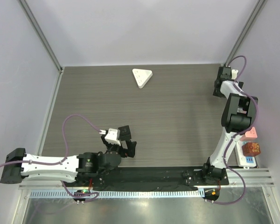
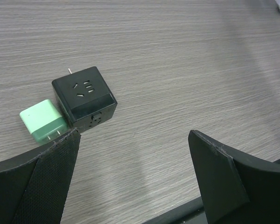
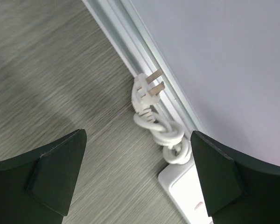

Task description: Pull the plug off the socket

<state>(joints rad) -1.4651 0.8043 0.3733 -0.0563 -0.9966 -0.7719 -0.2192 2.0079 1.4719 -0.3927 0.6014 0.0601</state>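
The mint-green rounded plastic plug (image 2: 43,121) is found on the grey wood-grain counter (image 2: 200,56), pressed against one side face of the black cube-shaped socket block (image 2: 84,100). Despite that contact it is judged to be unplugged, as the pins at its near end are visible. In the left wrist view the pair lies ahead of and to the left of the left claw (image 2: 133,144), whose fingers are spread wide with nothing between them. The plug is seen just beyond the tip of the left-hand finger (image 2: 56,168), and the centre line of the gap passes to the right of the cube. The long axis of the pair runs from near-left to far-right, but no pull is judged necessary. The right claw (image 3: 137,137), likewise spread and empty, is held at the far right corner over a white knotted cord (image 3: 154,123), well apart from the pair. The left arm is therefore nearer.
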